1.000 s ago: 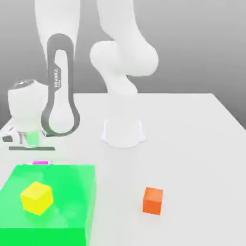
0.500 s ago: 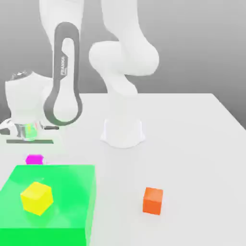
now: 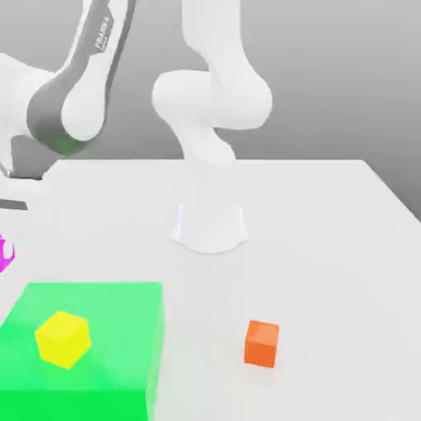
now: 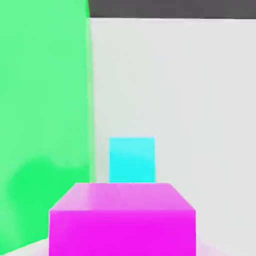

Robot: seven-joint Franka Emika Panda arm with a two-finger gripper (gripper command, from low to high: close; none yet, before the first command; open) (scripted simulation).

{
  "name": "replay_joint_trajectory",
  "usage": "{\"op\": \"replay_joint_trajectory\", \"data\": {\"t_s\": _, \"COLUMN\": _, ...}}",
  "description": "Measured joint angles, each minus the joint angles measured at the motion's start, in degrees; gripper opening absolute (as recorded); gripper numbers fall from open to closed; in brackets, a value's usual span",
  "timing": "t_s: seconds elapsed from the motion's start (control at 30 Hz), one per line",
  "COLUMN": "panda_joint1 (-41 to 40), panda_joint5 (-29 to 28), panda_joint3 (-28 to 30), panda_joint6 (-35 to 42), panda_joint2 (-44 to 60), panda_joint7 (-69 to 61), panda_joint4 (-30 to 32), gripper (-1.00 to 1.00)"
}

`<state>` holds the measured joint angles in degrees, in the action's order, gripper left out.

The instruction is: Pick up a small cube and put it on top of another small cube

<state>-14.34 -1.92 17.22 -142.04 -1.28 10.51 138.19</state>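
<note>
The small cube, bright magenta-pink (image 3: 4, 254), hangs at the exterior view's left edge, partly cut off by the frame. In the hand view the same cube (image 4: 122, 220) sits very close to the camera. My gripper (image 3: 3, 241) is shut on it, and most of the hand is past the frame edge. Beyond the held cube in the hand view, a cyan small cube (image 4: 132, 160) rests on the white table, beside the big green block (image 4: 45, 100).
A large green block (image 3: 82, 345) stands at the front left with a yellow cube (image 3: 62, 338) on top. An orange cube (image 3: 262, 343) lies on the table (image 3: 329, 247) at the front right. The arm's white base (image 3: 210, 224) stands mid-table.
The gripper closed on the magenta cube behind the green block, and the arm swung toward the exterior view's left, carrying the cube up and to the frame edge.
</note>
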Motion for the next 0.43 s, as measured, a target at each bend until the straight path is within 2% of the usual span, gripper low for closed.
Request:
{"op": "replay_joint_trajectory", "data": {"t_s": 0.07, "panda_joint1": 4.7, "panda_joint5": 0.0, "panda_joint3": -1.2, "panda_joint6": 5.0, "panda_joint2": -0.3, "panda_joint7": 3.6, "panda_joint4": -4.0, "gripper": -1.00}}
{"op": "replay_joint_trajectory", "data": {"t_s": 0.13, "panda_joint1": 7.1, "panda_joint5": 1.4, "panda_joint3": -1.8, "panda_joint6": 7.3, "panda_joint2": 0.5, "panda_joint7": 5.4, "panda_joint4": -4.1, "gripper": -1.00}}
{"op": "replay_joint_trajectory", "data": {"t_s": 0.23, "panda_joint1": 7.8, "panda_joint5": 4.0, "panda_joint3": -1.4, "panda_joint6": 2.4, "panda_joint2": 5.2, "panda_joint7": 4.5, "panda_joint4": -2.4, "gripper": -1.00}}
{"op": "replay_joint_trajectory", "data": {"t_s": 0.27, "panda_joint1": 7.5, "panda_joint5": 4.6, "panda_joint3": -1.4, "panda_joint6": 0.6, "panda_joint2": 6.7, "panda_joint7": 4.1, "panda_joint4": -1.9, "gripper": 1.00}}
{"op": "replay_joint_trajectory", "data": {"t_s": 0.43, "panda_joint1": 7.5, "panda_joint5": 4.6, "panda_joint3": -1.4, "panda_joint6": 0.6, "panda_joint2": 6.7, "panda_joint7": 4.1, "panda_joint4": -1.9, "gripper": 1.00}}
